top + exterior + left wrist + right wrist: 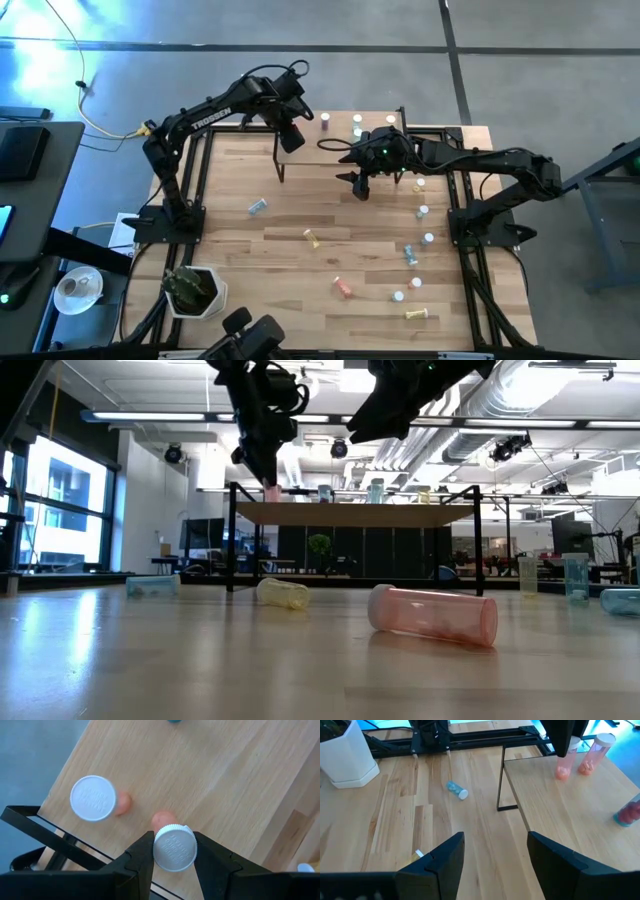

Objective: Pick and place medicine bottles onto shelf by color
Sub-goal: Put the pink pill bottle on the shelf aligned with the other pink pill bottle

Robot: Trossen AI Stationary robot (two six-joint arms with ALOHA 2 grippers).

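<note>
Butcher-block surface [300,215] strewn with bottles. Left end effector [174,851] clamps pink bottle [173,845] over shelf [210,775] beside second pink bottle [95,798]. Right end effector [495,851] wide open, empty.

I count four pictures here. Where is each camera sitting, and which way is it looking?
High view: above the table, looking straight down; both arms show.
Low view: at tabletop height, looking level at the shelf; arms enter from above.
Left wrist view: on the left arm, looking down past the left gripper, shut on a pink bottle over the shelf.
Right wrist view: on the right arm, past the open right gripper.
Both wrist views share the shelf's standing pink bottle.
</note>
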